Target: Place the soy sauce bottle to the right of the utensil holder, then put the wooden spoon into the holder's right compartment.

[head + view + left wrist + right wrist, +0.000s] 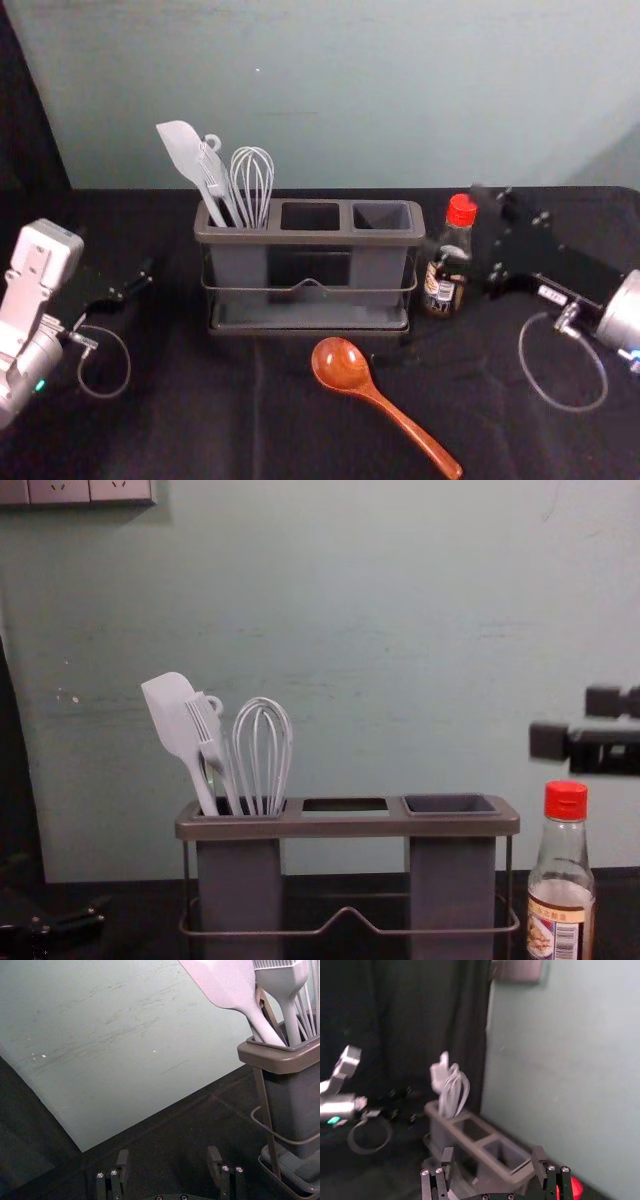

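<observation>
1. Currently, the right hand [493, 1155] is spread and empty, raised close to the soy sauce bottle [562, 900].
2. The bottle stands upright just right of the utensil holder [330, 238]; placement appears complete.
3. The wooden spoon [377, 397] lies before the holder on the counter [180, 420], leftward and robotward of the right hand, the nearer one. Its long axis runs diagonally: bowl toward the holder, handle toward the robot's right.
4. Next, probably clear the bottle cap, then align the fingers across the handle for transfer to the right compartment [382, 215].
5. The left hand [168, 1160] is parked left of the holder, spread.
</observation>
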{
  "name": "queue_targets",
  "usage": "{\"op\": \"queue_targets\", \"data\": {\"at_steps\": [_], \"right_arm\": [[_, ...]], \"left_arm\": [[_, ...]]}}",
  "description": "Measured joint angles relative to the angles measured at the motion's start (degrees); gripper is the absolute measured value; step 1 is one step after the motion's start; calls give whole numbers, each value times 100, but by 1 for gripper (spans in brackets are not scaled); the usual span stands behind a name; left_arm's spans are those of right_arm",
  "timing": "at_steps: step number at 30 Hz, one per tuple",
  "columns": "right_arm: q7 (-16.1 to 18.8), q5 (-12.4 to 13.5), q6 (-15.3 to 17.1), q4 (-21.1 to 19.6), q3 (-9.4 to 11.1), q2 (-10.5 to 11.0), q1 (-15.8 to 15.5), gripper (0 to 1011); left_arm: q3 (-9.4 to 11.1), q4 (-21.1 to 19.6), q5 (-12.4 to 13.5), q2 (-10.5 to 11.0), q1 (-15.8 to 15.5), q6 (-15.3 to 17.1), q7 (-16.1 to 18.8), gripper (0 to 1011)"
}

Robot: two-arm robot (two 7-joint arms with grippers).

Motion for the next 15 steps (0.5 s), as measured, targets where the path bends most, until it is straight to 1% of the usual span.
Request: {"op": "queue_targets", "data": {"at_steps": [1, 2, 4, 5, 7, 8, 10, 11, 14, 15], "right_arm": [[12, 27, 161, -31, -45, 42, 26, 1002], [26, 69, 474, -94, -136, 118, 89, 1000], [26, 87, 837, -166, -260, 199, 179, 1002], [22, 101, 1186, -228, -383, 268, 276, 1000], [22, 109, 1485, -270, -511, 317, 374, 1000], [12, 101, 1783, -305, -655, 356, 487, 1000], [-10, 69, 2069, -323, -816, 375, 614, 1000], [-27, 21, 2326, -324, -973, 378, 740, 1000], [-65, -54, 2710, -295, -1228, 358, 955, 1000], [-97, -103, 3011, -252, -1392, 332, 1102, 1000]], "left_arm": [[0, 0, 0, 0, 0, 0, 0, 1012], [0, 0, 0, 0, 0, 0, 0, 1011], [0, 0, 0, 0, 0, 0, 0, 1011], [0, 0, 0, 0, 0, 0, 0, 1011], [0, 0, 0, 0, 0, 0, 0, 1012], [0, 0, 0, 0, 0, 0, 0, 1011], [0, 0, 0, 0, 0, 0, 0, 1011], [0, 0, 0, 0, 0, 0, 0, 1011], [0, 0, 0, 0, 0, 0, 0, 1012], [0, 0, 0, 0, 0, 0, 0, 1012]]}}
